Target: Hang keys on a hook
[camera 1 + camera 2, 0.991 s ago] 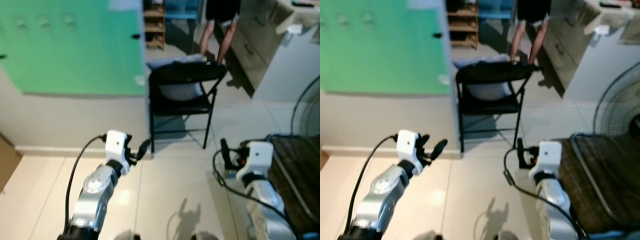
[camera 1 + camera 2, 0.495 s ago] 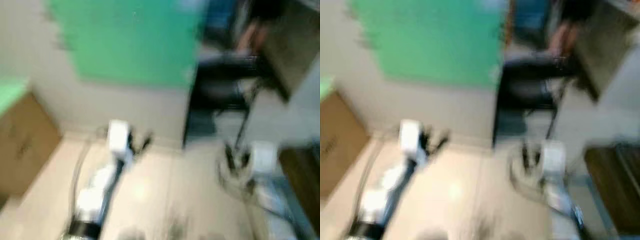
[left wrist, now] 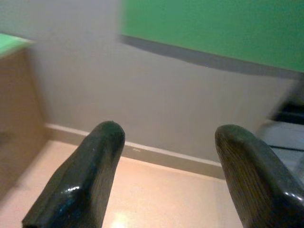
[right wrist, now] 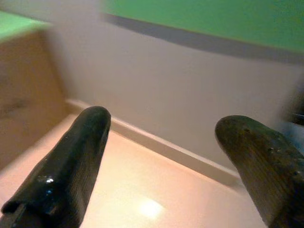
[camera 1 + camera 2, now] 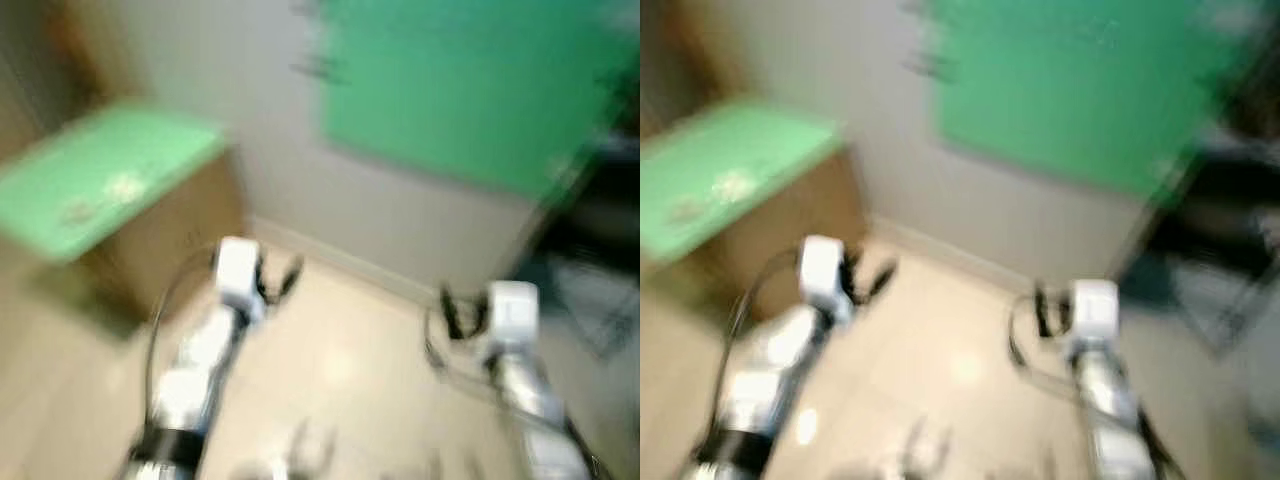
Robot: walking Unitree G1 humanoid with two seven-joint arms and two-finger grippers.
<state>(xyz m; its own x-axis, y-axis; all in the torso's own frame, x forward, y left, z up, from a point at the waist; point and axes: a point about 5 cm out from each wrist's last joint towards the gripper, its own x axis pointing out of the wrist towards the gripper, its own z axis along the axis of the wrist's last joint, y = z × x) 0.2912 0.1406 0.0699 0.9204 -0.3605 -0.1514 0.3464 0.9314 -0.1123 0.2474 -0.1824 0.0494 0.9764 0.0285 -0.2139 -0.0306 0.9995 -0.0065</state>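
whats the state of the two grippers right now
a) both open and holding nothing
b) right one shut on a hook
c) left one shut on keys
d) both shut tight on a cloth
a: in the wrist views the left gripper and the right gripper each show two long black fingers spread wide apart, with only the pale wall and the beige tiled floor visible between them.

Blurred, both arms reach over a pale floor (image 5: pixel 340 380) toward a green-topped cabinet (image 5: pixel 110 170) and green wall panel (image 5: pixel 470 90).
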